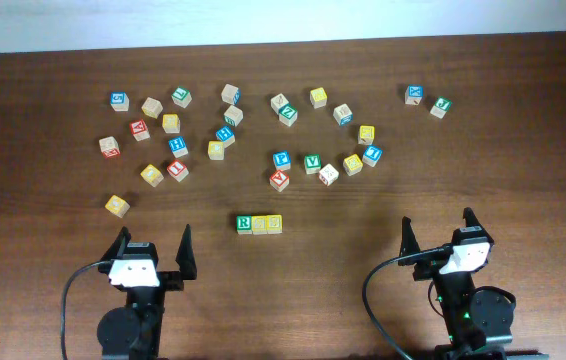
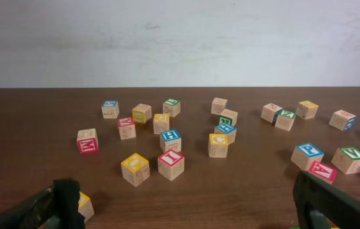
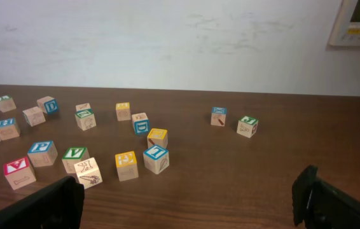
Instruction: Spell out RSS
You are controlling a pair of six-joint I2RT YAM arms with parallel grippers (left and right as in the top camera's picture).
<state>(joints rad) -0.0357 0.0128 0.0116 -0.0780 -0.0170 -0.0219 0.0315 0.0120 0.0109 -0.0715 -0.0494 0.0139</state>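
In the overhead view three cubes stand touching in a row at the table's front centre: a green-bordered R cube (image 1: 245, 223), then two yellow-faced cubes (image 1: 260, 224) (image 1: 274, 223). My left gripper (image 1: 151, 253) is open and empty, left of the row near the front edge. My right gripper (image 1: 437, 236) is open and empty, right of the row. The row is out of sight in both wrist views, bar a green sliver at the bottom edge of the left wrist view. Both wrist views show wide-open fingers with nothing between them (image 2: 186, 207) (image 3: 189, 200).
Many loose letter cubes lie scattered across the back half of the table, including a green V cube (image 1: 312, 162) (image 3: 76, 158). A lone yellow cube (image 1: 116, 205) (image 2: 83, 205) sits just ahead of my left gripper. A white wall runs behind the table's far edge.
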